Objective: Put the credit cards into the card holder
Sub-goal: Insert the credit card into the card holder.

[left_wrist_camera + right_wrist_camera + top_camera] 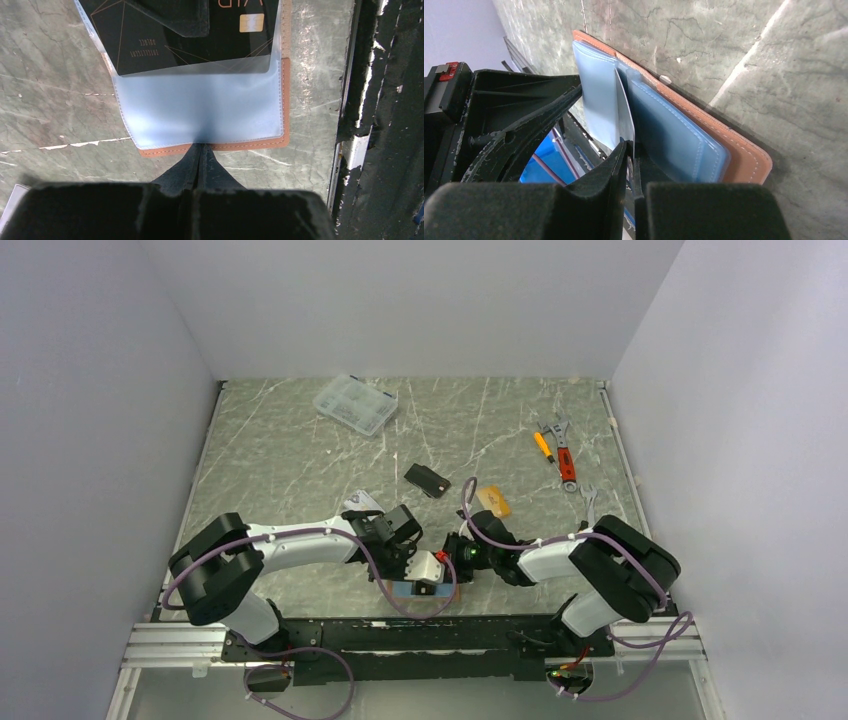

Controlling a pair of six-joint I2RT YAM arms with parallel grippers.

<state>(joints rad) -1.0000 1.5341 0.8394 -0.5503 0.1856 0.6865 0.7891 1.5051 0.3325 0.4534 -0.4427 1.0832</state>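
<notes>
Top view: we are looking down on a green marbled table [300, 460] enclosed by plain white walls [400, 300]. A clear box [355, 405] is lying near the far edge, and wrenches [565, 455] and a screwdriver [543, 447] are lying toward the far right corner. At mid-table a black card [427, 480] is lying between a silver card [362, 502] and an orange card [494, 502], all well apart. The holder [410, 589] is lying at the middle of the near edge, under both pincers.

Left wrist view: only here are we seeing the holder [285, 100] lying open and flat, with a sleeved card [220, 50], black with gold lines, showing through its clear sleeve. The left pincer [200, 155] is clenched, its tips meeting on the holder's near edge.

Right wrist view: only here are we seeing the holder's [744, 155] blue leaves fanning up from its brown cover. The right pincer [628, 155] is standing a slit apart with one thin leaf between its tips. We cannot tell whether it is pressing that leaf.
</notes>
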